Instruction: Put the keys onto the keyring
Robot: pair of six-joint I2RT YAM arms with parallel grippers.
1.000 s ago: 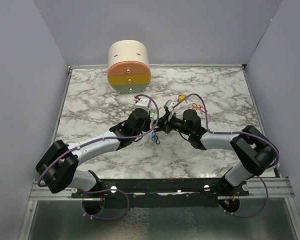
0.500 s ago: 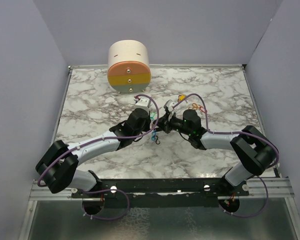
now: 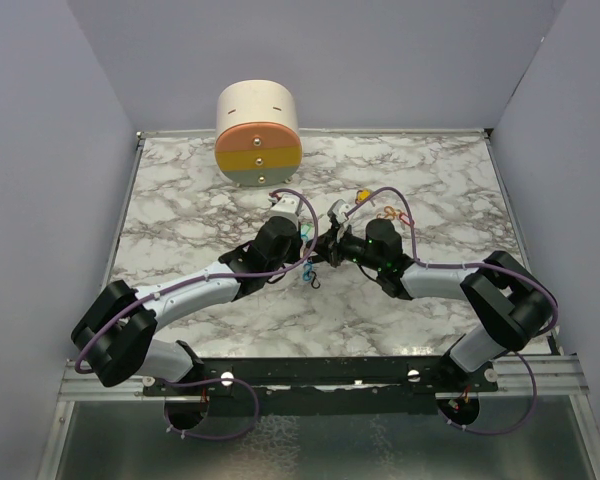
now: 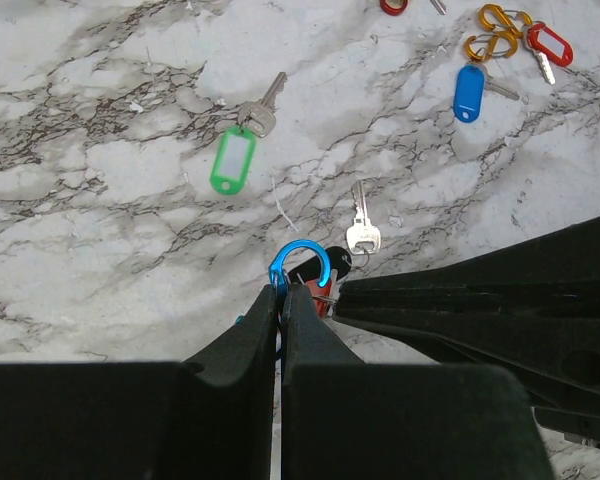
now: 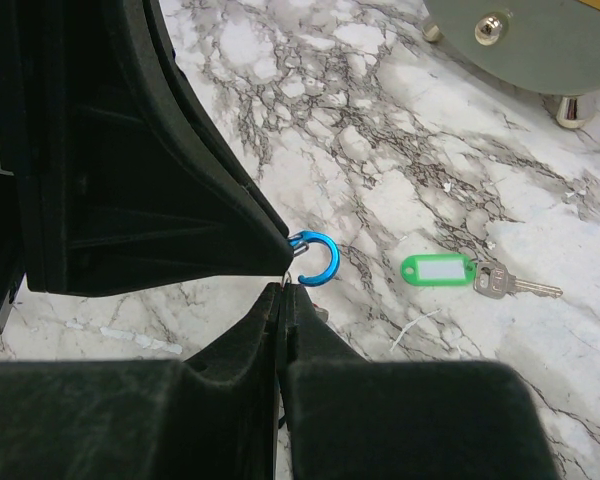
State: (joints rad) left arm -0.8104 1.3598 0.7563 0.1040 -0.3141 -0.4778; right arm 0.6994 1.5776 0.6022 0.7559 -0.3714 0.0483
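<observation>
Both claws are pressed shut and meet tip to tip at the centre of the top view. The left gripper (image 4: 281, 296) pinches the left end of the blue clip (image 4: 302, 262), an open C-shaped hook. The right gripper (image 5: 283, 293) meets that hook from the other side; whether it grips anything of its own cannot be told. A small dark and red piece sits under the hook, unclear what

Left wrist view: just beyond the hook lies a bare silver key (image 4: 361, 228), flat on the surface. Further out, upper left of centre, is the green key (image 4: 233, 160). In the upper right corner, well apart from the claws, are the blue key (image 4: 468, 92) and the red key (image 4: 550, 44), beside two orange clip loops (image 4: 493, 32). The right claw's black body blocks the lower right of this view; the left claw's body blocks the left half of the right wrist view

Surface: white marble table (image 3: 180, 200) with grey veining. A round drawer unit (image 3: 257, 135) stands at its back edge, upper left of centre. Plain grey-lilac walls (image 3: 40, 150) close three sides
</observation>
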